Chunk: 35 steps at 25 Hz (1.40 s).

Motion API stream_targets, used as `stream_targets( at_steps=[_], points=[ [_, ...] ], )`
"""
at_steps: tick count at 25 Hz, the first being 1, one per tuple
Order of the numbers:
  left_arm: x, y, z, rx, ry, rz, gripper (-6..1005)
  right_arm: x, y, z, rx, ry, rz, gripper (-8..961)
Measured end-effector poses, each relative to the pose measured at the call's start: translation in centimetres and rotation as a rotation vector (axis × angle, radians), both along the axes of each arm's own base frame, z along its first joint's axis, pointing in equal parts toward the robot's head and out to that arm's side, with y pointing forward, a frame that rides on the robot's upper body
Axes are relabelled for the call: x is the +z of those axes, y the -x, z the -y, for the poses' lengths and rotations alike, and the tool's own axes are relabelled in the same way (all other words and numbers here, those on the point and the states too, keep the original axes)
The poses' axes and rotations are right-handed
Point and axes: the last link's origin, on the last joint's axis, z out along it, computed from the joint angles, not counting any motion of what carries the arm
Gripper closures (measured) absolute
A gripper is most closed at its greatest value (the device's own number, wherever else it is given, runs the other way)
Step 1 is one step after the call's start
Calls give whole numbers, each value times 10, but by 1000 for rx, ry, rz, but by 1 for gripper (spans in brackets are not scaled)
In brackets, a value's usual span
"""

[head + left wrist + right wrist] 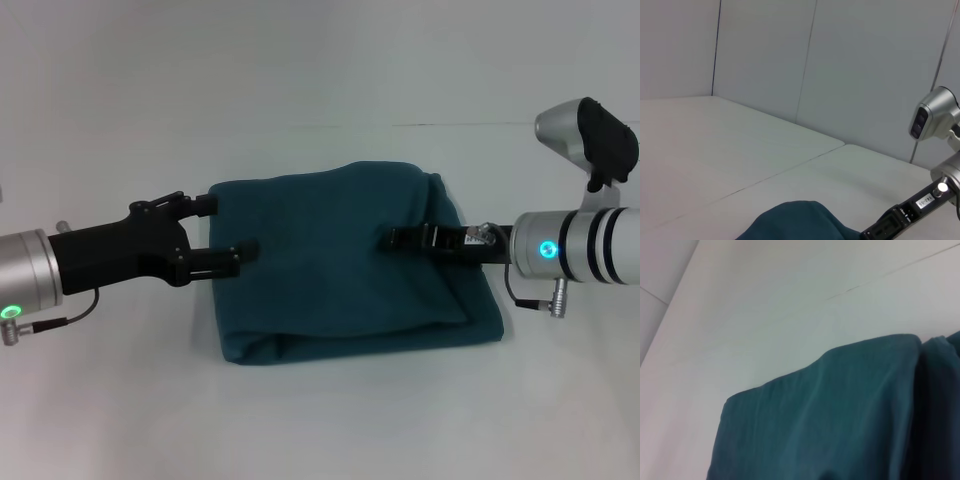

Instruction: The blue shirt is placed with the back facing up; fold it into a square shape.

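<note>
Nearest the head camera lies the front folded edge of the blue shirt (340, 255), a thick doubled hem running across the white table (320, 420). Shirt is already folded into a roughly square bundle, several layers deep, sitting mid-table between the two arms. Top surface smooth with a few shallow creases; far edge slightly humped; right side falls in a loose rounded fold.

Left gripper (223, 229): comes in from the left side, level with the shirt's left edge. Fingers spread apart, one at the far left corner of the bundle, the other hovering just inside the left edge lower down. No cloth is pinched between them.

Right gripper (400, 239): reaches in from the right, lying over the top layer of the shirt, tip well in from the right edge. Seen edge-on as a narrow black bar; whether its fingers are apart or together cannot be told.

Left wrist view: a hump of the shirt (800, 222) at the frame edge, the right arm beyond it, a seam line in the table and grey wall panels (840, 65) behind.

Right wrist view: shirt cloth (840, 415) fills the near field, bare table beyond.

Nothing else stands on the table near the shirt.
</note>
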Motion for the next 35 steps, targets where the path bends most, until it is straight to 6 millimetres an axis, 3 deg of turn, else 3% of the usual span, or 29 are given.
stream_targets(
  at_steps=[6, 20, 35],
  points=[
    [0, 0, 0, 2, -1, 2, 52, -3, 3, -1, 12, -5, 3, 469],
    [0, 1, -1, 11, -3, 0, 51, -3, 2, -2, 6, -18, 10, 887],
    [1, 3, -3, 21, -17, -8, 51, 5, 18, -3, 144, -60, -66, 870]
  ],
)
